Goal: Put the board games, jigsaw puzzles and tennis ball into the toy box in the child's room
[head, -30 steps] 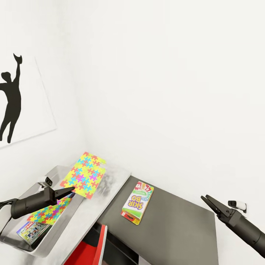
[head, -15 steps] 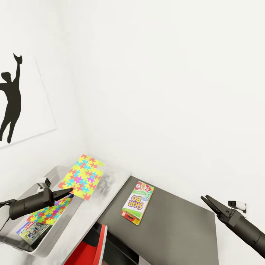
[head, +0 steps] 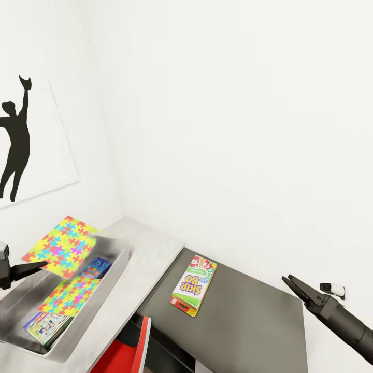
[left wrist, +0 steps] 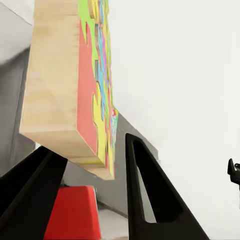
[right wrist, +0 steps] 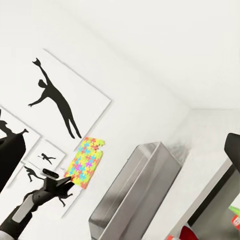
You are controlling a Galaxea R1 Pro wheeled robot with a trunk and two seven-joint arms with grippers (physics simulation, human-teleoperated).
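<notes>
The left jaws [head: 36,266] clamp one edge of a jigsaw puzzle [head: 59,243], holding it tilted above the toy box [head: 111,272]; the right jaws [head: 290,283] hover parted and empty, the SKIP BO game [head: 194,285] well beside them on the surface [head: 248,316]

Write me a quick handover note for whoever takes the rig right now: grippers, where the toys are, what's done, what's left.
Left gripper: shut on a jigsaw puzzle, held in the air over the toy box.
Right gripper: open, holding nothing, above the dark side section of the table.
In the box: the other jigsaw puzzle, one blue board game and one multicoloured board game.
Still out: the SKIP BO game, lying on the dark section.
Next, probably: release the held puzzle into the box, then fetch SKIP BO. The tennis ball's whereabouts can't be confirmed.
</notes>
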